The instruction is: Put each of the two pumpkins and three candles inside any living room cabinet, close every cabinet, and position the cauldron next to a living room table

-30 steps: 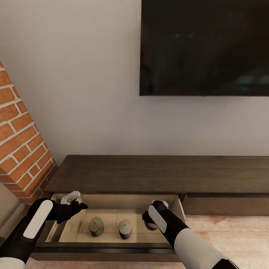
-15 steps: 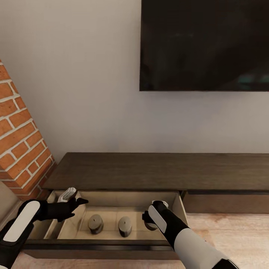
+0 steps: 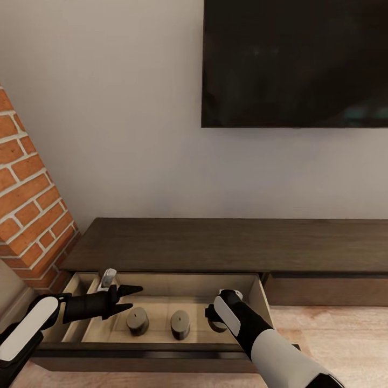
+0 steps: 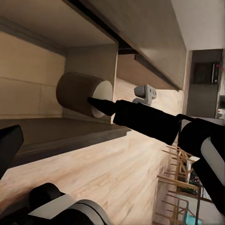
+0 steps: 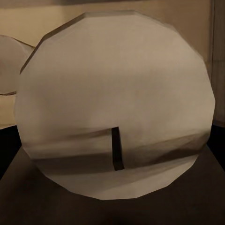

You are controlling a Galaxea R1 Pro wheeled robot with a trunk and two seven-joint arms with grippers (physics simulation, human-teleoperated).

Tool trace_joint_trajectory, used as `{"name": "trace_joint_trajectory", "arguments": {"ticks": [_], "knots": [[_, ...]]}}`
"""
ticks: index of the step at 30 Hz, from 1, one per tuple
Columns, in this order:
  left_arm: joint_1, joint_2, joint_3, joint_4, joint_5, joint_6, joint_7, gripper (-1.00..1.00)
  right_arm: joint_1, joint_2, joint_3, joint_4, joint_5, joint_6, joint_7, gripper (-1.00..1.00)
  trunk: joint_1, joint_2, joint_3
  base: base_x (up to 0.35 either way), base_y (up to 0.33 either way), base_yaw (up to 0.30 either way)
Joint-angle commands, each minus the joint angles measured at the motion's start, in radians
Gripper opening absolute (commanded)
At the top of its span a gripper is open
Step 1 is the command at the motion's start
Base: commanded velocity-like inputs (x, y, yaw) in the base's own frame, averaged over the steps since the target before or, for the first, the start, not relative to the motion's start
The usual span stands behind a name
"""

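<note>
Reaching into the open drawer of the cabinet (image 3: 215,242), the left pincer (image 3: 128,299) is seen in the head view with its two dark fingers spread apart and nothing between them, just beside the nearest of the candles (image 3: 138,320). Two candles are seen standing upright on the pale floor of the drawer, the second candle (image 3: 180,324) near the first. The right pincer (image 3: 217,322) is held low at the right end of the same drawer, over a third candle (image 5: 115,105), whose flat pale top with its short dark wick is seen close up in the right wrist view; whether the right pincer is closed on it or merely over it cannot be told. In the left wrist view one candle (image 4: 84,93) is seen inside the compartment beyond a dark finger (image 4: 140,117).
</note>
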Motion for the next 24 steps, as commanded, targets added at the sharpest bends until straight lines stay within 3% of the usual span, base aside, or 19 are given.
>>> {"name": "trace_joint_trajectory", "arguments": {"ticks": [1, 8, 17, 24], "knots": [[0.000, 0.000, 0.000, 0.001, 0.000, 0.000, -0.002, 1.00, 0.000, 0.000, 0.000, 0.000, 0.000, 0.000, 0.000, -1.00, 0.000, 0.000, 0.000, 0.008, 0.000, 0.000], [0.000, 0.000, 0.000, 0.003, -0.002, 0.000, -0.004, 1.00, 0.000, 0.000, -0.002, 0.005, 0.000, -0.016, 0.000, -1.00, 0.000, 0.000, 0.000, 0.169, -0.006, 0.000], [0.000, 0.000, -0.001, 0.003, -0.003, 0.000, -0.004, 1.00, 0.003, 0.000, -0.001, 0.011, 0.001, -0.037, 0.000, -1.00, 0.000, 0.000, 0.000, 0.027, -0.004, 0.000], [0.000, 0.000, 0.000, 0.003, -0.003, 0.000, -0.004, 1.00, 0.003, 0.000, -0.001, 0.010, 0.000, -0.037, -0.001, -1.00, 0.027, -0.049, -0.022, 0.000, 0.000, 0.000]]}}
